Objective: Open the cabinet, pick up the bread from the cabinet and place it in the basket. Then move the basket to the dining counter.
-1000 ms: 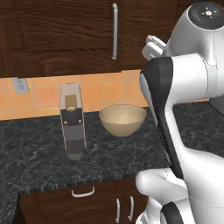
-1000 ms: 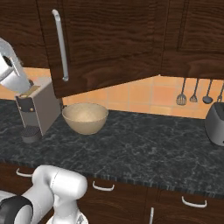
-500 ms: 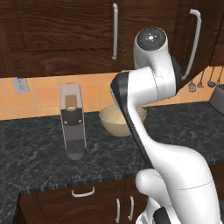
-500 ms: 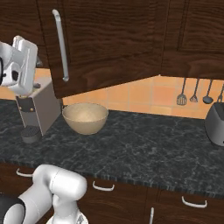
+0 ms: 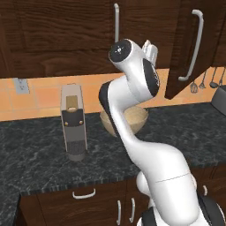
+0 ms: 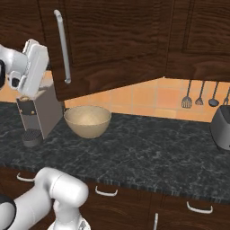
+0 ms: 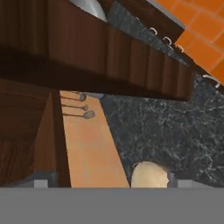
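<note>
From the left base view, the cabinet point(image 5: 84, 35) has its right door point(image 5: 190, 48) swung out, and the arm is raised high so the gripper point(image 5: 151, 49) faces the opening, while the basket point(image 5: 132, 120) waits on the counter point(image 5: 39, 154) just below. The right base view shows the basket near the grey appliance point(image 6: 38, 114). In the hand view, the gripper's jaws stand wide, empty; bread not visible.
</note>
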Tool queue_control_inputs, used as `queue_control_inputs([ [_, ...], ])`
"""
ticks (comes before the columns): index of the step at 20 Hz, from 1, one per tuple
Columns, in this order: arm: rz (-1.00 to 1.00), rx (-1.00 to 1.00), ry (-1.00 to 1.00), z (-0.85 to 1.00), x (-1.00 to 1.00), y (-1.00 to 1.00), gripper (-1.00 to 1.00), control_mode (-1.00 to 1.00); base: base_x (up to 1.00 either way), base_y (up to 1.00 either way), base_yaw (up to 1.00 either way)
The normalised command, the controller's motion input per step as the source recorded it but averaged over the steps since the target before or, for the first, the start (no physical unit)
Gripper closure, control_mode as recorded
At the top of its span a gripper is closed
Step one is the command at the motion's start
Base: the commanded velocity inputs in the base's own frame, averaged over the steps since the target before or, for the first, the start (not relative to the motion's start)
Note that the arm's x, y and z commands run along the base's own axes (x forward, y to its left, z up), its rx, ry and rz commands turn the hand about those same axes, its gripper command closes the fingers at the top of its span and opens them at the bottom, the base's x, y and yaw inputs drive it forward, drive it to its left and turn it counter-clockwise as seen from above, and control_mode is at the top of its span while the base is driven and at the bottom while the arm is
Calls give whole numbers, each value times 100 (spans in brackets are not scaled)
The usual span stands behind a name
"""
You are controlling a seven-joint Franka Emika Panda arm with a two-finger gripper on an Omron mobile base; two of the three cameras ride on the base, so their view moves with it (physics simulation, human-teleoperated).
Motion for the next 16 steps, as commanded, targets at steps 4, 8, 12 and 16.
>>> queue_control_inputs([
  [4,-41,21,-25,-4,13,-18,-100,-100,0,0,0],
  [8,-30,24,-23,-11,20,-22,-100,-100,0,0,0],
  [12,-25,24,-24,-6,-60,-52,-100,-100,0,0,0],
  [16,-34,20,-17,-2,-53,-83,-100,-100,0,0,0],
])
